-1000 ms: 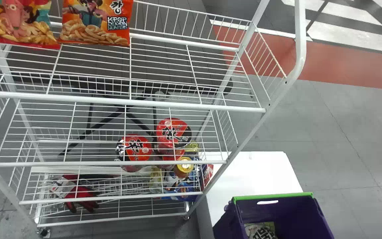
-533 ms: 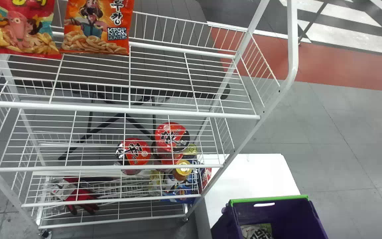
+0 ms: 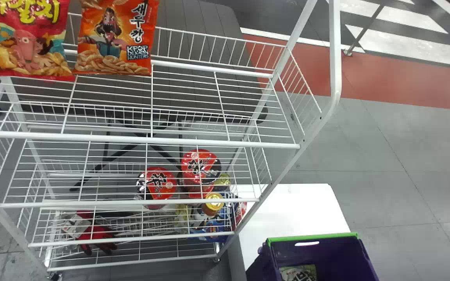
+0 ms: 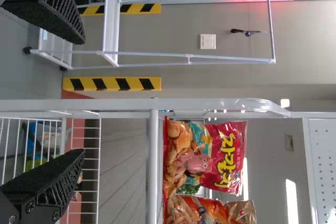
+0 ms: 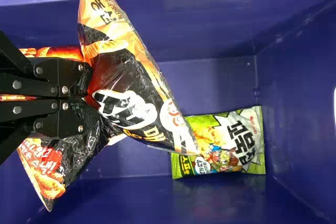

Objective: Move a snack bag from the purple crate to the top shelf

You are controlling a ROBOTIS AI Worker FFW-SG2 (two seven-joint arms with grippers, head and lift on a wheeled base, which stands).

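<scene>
A tall white rack of thin wire shelves carries a glossy red bag and an orange one, both puffy, on top. Near its right side stands the smooth plastic purple crate; a flattish green bag lies inside. Above the crate's floor, the right gripper pinches a crinkled, shiny black-and-orange snack bag. The left gripper, ridged fingers wide apart, is empty.

We list: one snack bag, orange and black, glossy, creased where pinched mid-body, slanting above the floor of our green-rimmed purple crate; one white wire top shelf.
</scene>
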